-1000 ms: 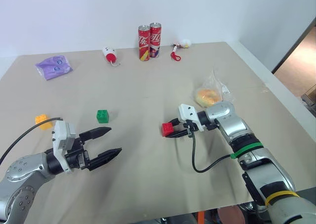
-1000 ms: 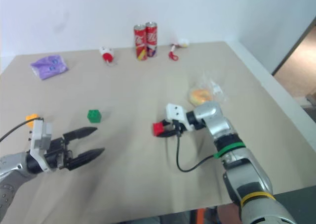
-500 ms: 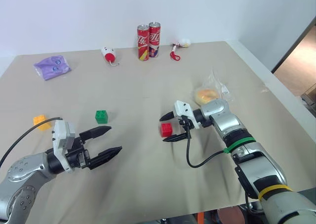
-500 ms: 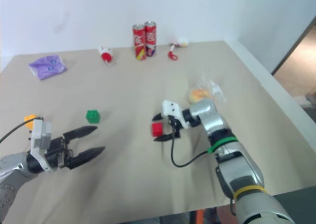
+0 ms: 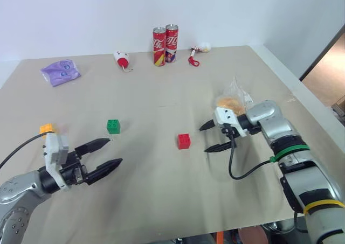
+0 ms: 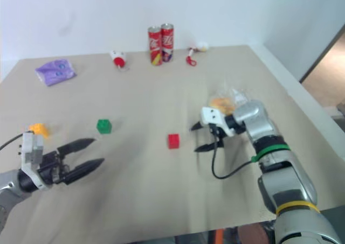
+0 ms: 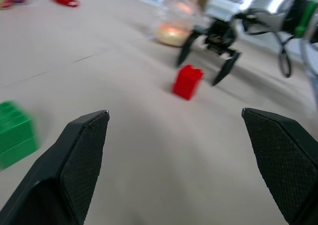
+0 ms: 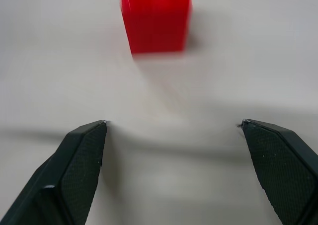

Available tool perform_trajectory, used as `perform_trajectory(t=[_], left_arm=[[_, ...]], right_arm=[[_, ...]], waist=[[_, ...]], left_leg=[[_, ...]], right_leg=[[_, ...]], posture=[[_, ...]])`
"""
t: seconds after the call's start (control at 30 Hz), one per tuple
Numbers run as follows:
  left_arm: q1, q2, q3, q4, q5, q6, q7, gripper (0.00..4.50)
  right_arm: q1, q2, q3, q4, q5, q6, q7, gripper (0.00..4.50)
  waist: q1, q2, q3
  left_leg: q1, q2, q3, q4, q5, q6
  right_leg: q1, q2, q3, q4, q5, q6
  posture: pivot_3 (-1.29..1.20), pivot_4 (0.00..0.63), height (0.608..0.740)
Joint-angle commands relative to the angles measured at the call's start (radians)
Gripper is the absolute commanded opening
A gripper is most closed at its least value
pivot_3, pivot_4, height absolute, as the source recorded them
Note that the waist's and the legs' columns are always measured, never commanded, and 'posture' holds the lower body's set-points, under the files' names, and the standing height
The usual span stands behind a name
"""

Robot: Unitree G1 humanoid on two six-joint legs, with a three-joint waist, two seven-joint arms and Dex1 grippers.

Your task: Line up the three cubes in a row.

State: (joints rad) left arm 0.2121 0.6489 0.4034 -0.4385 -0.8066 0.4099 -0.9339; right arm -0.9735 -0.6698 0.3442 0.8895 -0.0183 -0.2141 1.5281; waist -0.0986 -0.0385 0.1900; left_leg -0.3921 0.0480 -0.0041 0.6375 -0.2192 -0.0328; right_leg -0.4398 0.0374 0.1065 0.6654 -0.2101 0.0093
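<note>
Fingers of both the right gripper (image 5: 214, 137) and left gripper (image 5: 109, 152) spread empty; next, best to close squarely on the small green studded plastic cube (image 5: 113, 126), lifting without nudging the small red studded plastic cube (image 5: 184, 141) on the beige bench (image 5: 161, 93).

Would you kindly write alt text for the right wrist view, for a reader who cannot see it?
A small red plastic building block sits on a plain beige tabletop, just beyond the right gripper. The gripper's two black jaws stand wide open, apart from the block and holding nothing.
</note>
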Motion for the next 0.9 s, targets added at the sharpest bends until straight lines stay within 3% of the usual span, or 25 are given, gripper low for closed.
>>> perform_trajectory(t=[0.03,0.13,0.33,0.5,0.9], left_arm=[[0.02,-0.022,0.05,0.009,0.08,-0.04,0.103,4.43],[0.064,-0.042,0.062,0.003,0.119,-0.02,0.183,4.43],[0.1,-0.1,0.074,-0.08,0.058,0.051,0.309,4.43],[0.067,-0.127,0.025,-0.088,0.083,0.09,0.401,4.43],[-0.162,-0.183,-0.156,0.048,0.246,0.199,0.615,4.43]], right_arm=[[-0.095,-0.067,-0.08,0.064,-0.005,-0.03,-0.04,4.49],[-0.179,-0.075,-0.168,0.078,0.066,0.02,-0.036,4.49],[-0.286,-0.001,-0.298,0.036,0.172,0.149,-0.094,4.49],[-0.229,0.089,-0.308,-0.127,0.213,0.216,-0.125,4.49],[-0.062,0.129,-0.263,-0.504,0.292,0.42,-0.096,4.49]], waist=[[-0.001,0.0,0.0],[-0.01,0.0,0.0],[-0.014,-0.001,0.0],[-0.012,-0.001,0.0],[-0.001,-0.001,0.0]], left_leg=[[0.0,-0.001,0.001,0.0,0.0,0.0],[0.0,-0.001,0.003,0.0,0.0,0.0],[0.001,0.001,0.003,-0.002,0.0,0.0],[0.001,0.001,0.003,-0.002,0.0,0.0],[-0.001,0.0,0.002,-0.001,-0.001,0.0]], right_leg=[[0.0,-0.001,0.001,0.0,0.0,0.0],[-0.001,-0.001,0.004,0.0,0.0,0.001],[-0.001,0.001,0.004,0.0,0.0,-0.001],[-0.001,0.001,0.004,0.001,0.0,0.0],[-0.002,0.0,0.003,0.0,0.002,0.006]], posture=[[0.0,0.15,0.74],[0.0,0.15,0.74],[0.0,0.15,0.74],[0.0,0.15,0.74],[0.0,0.15,0.74]])
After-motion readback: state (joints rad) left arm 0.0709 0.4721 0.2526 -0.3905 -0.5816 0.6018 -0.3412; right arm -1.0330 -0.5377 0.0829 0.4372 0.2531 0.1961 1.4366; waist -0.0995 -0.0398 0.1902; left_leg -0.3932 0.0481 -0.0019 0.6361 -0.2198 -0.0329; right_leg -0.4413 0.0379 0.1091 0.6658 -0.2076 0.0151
